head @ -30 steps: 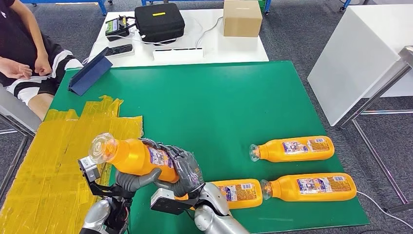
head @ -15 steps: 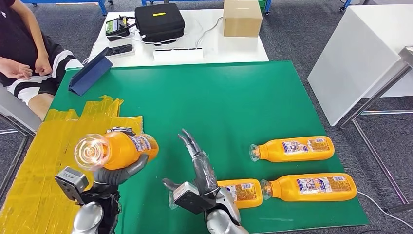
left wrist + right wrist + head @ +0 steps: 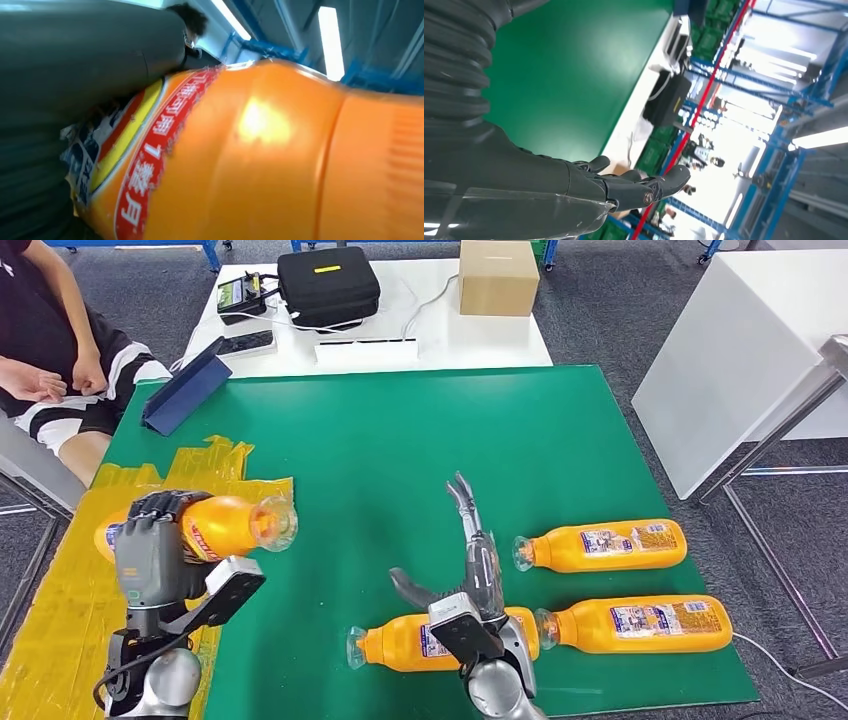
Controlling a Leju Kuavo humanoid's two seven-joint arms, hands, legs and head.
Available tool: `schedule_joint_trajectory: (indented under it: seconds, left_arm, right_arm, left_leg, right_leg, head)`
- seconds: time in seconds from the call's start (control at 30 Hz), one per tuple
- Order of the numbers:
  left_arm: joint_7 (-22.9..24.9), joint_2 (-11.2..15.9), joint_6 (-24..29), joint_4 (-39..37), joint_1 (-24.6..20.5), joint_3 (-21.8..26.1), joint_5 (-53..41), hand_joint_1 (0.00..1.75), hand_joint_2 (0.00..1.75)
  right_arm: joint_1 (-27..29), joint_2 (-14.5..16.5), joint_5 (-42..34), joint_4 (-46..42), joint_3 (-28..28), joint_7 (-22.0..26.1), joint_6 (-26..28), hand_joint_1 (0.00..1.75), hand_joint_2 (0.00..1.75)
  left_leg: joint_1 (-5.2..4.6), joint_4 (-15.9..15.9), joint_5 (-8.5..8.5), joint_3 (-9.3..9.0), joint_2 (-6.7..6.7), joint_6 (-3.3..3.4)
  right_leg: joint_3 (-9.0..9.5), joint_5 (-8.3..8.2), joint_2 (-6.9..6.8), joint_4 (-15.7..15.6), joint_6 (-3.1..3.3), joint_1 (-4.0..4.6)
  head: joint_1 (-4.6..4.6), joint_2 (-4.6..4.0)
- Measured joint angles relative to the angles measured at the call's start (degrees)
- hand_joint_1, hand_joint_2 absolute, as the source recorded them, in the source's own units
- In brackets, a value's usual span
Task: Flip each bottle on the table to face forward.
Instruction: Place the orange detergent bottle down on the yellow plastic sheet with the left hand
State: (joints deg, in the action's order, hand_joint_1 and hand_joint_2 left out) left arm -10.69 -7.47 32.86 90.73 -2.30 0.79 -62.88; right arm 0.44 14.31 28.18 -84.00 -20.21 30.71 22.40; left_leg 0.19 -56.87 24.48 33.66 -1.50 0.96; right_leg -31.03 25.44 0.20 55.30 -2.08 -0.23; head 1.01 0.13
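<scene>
My left hand (image 3: 152,540) grips an orange bottle (image 3: 225,524) above the yellow tape at the table's left, its clear neck pointing right. The same bottle (image 3: 260,150), with its red and yellow label, lies close against the dark fingers (image 3: 75,55) in the left wrist view. My right hand (image 3: 470,555) is open, fingers stretched forward, over the green table (image 3: 420,440). Just below it lies a second orange bottle (image 3: 410,642), neck to the left. Two more orange bottles (image 3: 605,545) (image 3: 640,624) lie at the right, necks to the left. The right wrist view has the open fingers (image 3: 624,185) holding nothing.
Yellow tape (image 3: 70,590) covers the table's left side. A blue tablet (image 3: 185,388) leans at the far left corner. A white table (image 3: 390,300) behind carries a black case (image 3: 326,282) and a cardboard box (image 3: 497,276). A person (image 3: 50,340) sits at far left.
My left hand has turned the bottle so its neck points right and has moved it over the tape. My right hand has moved right and forward, uncovering part of the bottle beneath it.
</scene>
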Motion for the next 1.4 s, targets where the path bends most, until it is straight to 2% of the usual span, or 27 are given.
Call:
schedule_joint_trajectory:
  seconds: [0.13, 0.3, 0.43, 0.63, 0.67, 0.7, 0.77, 0.8, 0.83, 0.93, 1.13, 1.27, 1.4]
  left_arm:
    - [4.2, 0.7, -0.7, -5.5, -2.1, 0.2, -7.3, 1.75, 1.75]
    - [4.9, 1.0, -1.0, -9.4, -3.7, 0.2, -8.1, 1.75, 1.75]
    - [7.1, 1.5, -4.4, -13.0, -5.2, 0.1, -9.3, 1.75, 1.75]
    - [14.7, 2.2, -8.5, -25.1, -9.7, 0.7, -12.2, 1.75, 1.75]
    - [15.9, 2.4, -8.3, -27.5, -10.7, 1.0, -12.8, 1.55, 1.75]
    - [16.5, 2.5, -8.0, -29.6, -11.6, 1.4, -13.2, 1.23, 1.75]
    - [17.6, 2.8, -7.4, -33.4, -13.5, 2.0, -14.1, 0.41, 1.75]
    - [18.3, 2.9, -7.2, -34.9, -14.4, 2.2, -14.7, 0.17, 1.75]
    - [19.2, 3.0, -7.1, -36.6, -15.3, 2.5, -15.5, 0.05, 1.75]
    - [21.9, 3.3, -6.3, -41.2, -17.7, 3.5, -18.1, 0.0, 1.75]
    - [26.8, 3.6, 0.1, -47.5, -20.2, 6.0, -23.9, 0.0, 1.75]
    - [27.0, 3.8, 0.5, -49.1, -20.8, 7.1, -24.5, 0.0, 1.75]
    - [24.5, 3.7, -1.2, -49.7, -21.6, 8.3, -23.2, 0.0, 1.75]
  right_arm:
    - [0.4, -0.1, 0.7, -2.1, 1.3, -0.1, -0.6, 0.0, 1.75]
    - [0.5, -0.1, 0.9, -3.3, 2.0, -0.1, -0.8, 0.0, 1.75]
    - [0.5, -0.1, 1.1, -3.5, 2.4, -0.1, -1.1, 0.0, 1.75]
    - [0.2, -0.1, 2.7, -3.5, 2.7, -0.8, -2.0, 0.0, 1.75]
    - [0.1, -0.1, 3.1, -3.5, 2.7, -1.0, -2.1, 0.0, 1.75]
    - [0.0, -0.1, 3.5, -3.4, 2.7, -1.1, -2.1, 0.0, 1.75]
    - [-0.3, -0.1, 4.0, -3.3, 2.6, -1.3, -2.1, 0.0, 1.75]
    - [-0.4, -0.1, 4.2, -3.2, 2.6, -1.4, -2.1, 0.0, 1.75]
    - [-0.4, -0.1, 4.4, -3.1, 2.6, -1.5, -2.1, 0.0, 1.75]
    - [-0.6, -0.1, 4.7, -2.8, 2.5, -2.1, -2.2, 0.0, 1.75]
    - [-0.9, -0.1, 5.4, -2.1, 2.3, -3.0, -2.7, 0.0, 1.75]
    - [-0.9, -0.1, 5.7, -1.6, 2.1, -3.3, -2.7, 0.0, 1.75]
    - [-1.2, -0.2, 7.3, -1.0, 1.8, -4.8, -3.4, 0.0, 1.75]
  left_leg:
    - [0.0, 0.0, -0.01, -0.01, 0.02, 0.01]
    - [0.0, 0.0, -0.01, 0.0, 0.02, 0.01]
    - [0.0, 0.0, 0.0, 0.0, 0.01, 0.0]
    - [0.01, 0.0, -0.02, -0.01, 0.01, 0.0]
    - [0.01, 0.0, -0.03, -0.01, 0.01, 0.0]
    - [0.01, 0.0, -0.03, -0.01, 0.0, 0.0]
    - [0.0, 0.0, -0.03, -0.02, -0.03, 0.0]
    - [0.0, 0.0, -0.03, -0.03, -0.05, 0.0]
    - [0.0, 0.0, -0.03, -0.04, -0.05, 0.0]
    - [0.0, 0.0, -0.03, -0.06, -0.01, 0.0]
    - [0.03, 0.0, -0.03, -0.14, -0.01, -0.01]
    - [0.04, 0.0, -0.04, -0.16, -0.02, -0.01]
    - [0.03, 0.0, -0.03, -0.24, -0.04, -0.01]
  right_leg:
    - [0.02, -0.01, 0.0, 0.0, -0.01, 0.0]
    - [0.02, -0.01, 0.01, 0.0, -0.01, 0.0]
    - [0.01, -0.01, 0.0, 0.0, -0.01, 0.0]
    - [0.04, -0.02, 0.0, 0.0, -0.01, 0.01]
    - [0.05, -0.02, 0.0, 0.0, -0.02, 0.01]
    - [0.06, -0.02, 0.0, 0.0, -0.02, 0.01]
    - [0.1, -0.02, -0.01, 0.0, -0.02, 0.01]
    - [0.12, -0.02, -0.01, 0.0, -0.02, 0.0]
    - [0.13, -0.02, -0.01, 0.0, -0.02, 0.0]
    - [0.15, -0.02, -0.01, 0.0, -0.02, 0.01]
    - [0.19, -0.02, -0.01, 0.0, -0.01, 0.02]
    - [0.23, -0.02, -0.01, 0.0, -0.01, 0.03]
    - [0.31, -0.02, -0.01, 0.0, -0.01, 0.03]
  head:
    - [-0.01, 0.0]
    - [0.0, 0.0]
    - [0.01, 0.0]
    - [0.0, 0.0]
    - [0.0, 0.0]
    - [0.0, 0.0]
    - [0.0, 0.0]
    - [0.0, 0.0]
    - [0.0, 0.0]
    - [0.0, 0.0]
    - [0.0, 0.0]
    - [0.0, 0.0]
    - [0.0, 0.0]
